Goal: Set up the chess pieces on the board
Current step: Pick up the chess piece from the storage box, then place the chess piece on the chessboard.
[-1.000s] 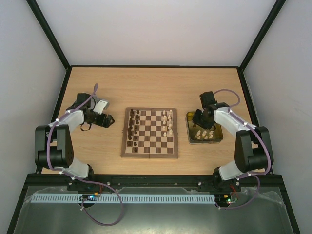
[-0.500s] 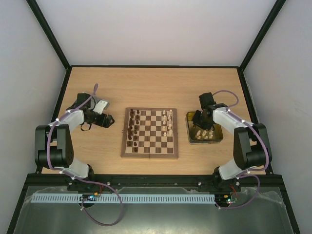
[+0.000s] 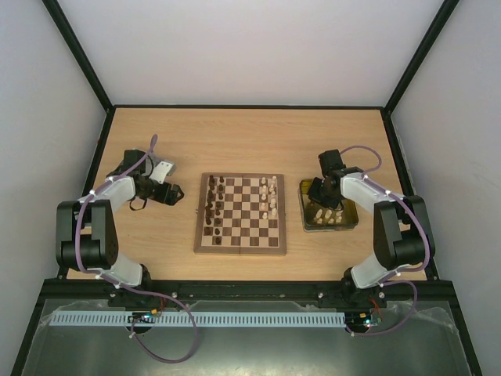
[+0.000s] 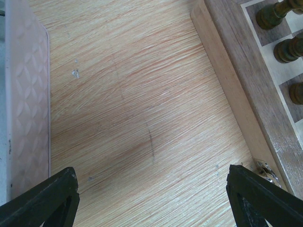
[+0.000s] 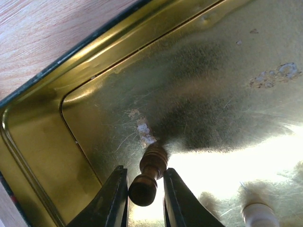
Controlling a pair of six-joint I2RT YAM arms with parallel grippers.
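The left gripper point(image 4: 151, 201) hangs over the table point(image 4: 132, 94) just left of the board point(image 3: 243, 235), jaws spread wide. Dark and cream chess pieces point(image 3: 210, 210) stand on the board. Inside the gold tray point(image 5: 42, 137), the right gripper point(image 5: 144, 172) has its jaws close on either side of a dark piece point(image 5: 152, 163). Whether they pinch it, I cannot tell.

- From above, the pieces point(image 3: 270, 196) are too small to tell by kind, and the right gripper's point(image 3: 319, 196) fingertips hide under its wrist.
- Left wrist view: the right edge cuts off the board point(image 4: 246, 71) and three dark pieces point(image 4: 288, 47). A pale thing point(image 4: 23, 94) is cut off at the left.
- Right wrist view: a cream piece point(image 5: 258, 215) is blurred and cut off at the bottom. It is unclear whether the fingers point(image 5: 113, 198) touch the dark piece point(image 5: 147, 172).
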